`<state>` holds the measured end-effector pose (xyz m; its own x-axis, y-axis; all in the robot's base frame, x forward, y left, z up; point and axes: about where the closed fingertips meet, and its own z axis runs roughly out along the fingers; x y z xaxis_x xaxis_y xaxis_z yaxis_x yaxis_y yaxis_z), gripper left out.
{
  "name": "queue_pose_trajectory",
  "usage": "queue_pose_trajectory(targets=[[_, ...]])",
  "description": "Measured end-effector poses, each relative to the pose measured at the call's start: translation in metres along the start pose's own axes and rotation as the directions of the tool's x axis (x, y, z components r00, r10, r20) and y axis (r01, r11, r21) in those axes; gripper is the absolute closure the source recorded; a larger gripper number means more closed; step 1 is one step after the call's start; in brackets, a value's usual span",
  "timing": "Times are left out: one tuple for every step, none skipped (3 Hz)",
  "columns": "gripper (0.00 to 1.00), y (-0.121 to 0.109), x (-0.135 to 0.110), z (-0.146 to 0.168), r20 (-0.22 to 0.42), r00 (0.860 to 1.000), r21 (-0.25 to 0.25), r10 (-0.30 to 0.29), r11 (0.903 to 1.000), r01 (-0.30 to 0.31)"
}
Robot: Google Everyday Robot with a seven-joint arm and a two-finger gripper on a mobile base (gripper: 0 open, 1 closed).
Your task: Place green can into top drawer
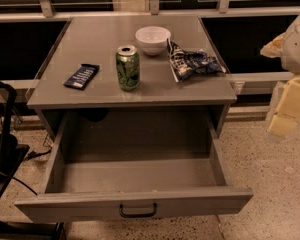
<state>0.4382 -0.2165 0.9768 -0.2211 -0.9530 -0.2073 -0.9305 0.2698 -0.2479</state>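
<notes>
The green can (128,68) stands upright on the grey cabinet top, near its front edge and a little left of centre. The top drawer (135,202) is pulled out wide below it, and its inside shows nothing in it. The black handle (138,211) sits at the centre of the front panel. My gripper (285,111) hangs at the far right of the view, off the cabinet's right side, level with the cabinet's front and well apart from the can. It holds nothing that I can see.
A white bowl (152,39) stands behind the can. A crumpled dark blue chip bag (192,61) lies to the right of it. A dark blue snack bar (82,76) lies to the left. Black equipment (2,134) stands on the floor at the left.
</notes>
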Motion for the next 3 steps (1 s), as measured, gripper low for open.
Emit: queue_pose_trajectory(targets=[[0.0,-0.004,-0.002,0.001,0.0,1.0,0.001,-0.007,1.0,0.007],[0.0,-0.014,-0.007,0.006,-0.001,1.0,0.002,-0.024,0.9997,0.024],[0.0,-0.038,-0.028,0.018,0.022,0.998,0.019,-0.058,0.9982,0.057]])
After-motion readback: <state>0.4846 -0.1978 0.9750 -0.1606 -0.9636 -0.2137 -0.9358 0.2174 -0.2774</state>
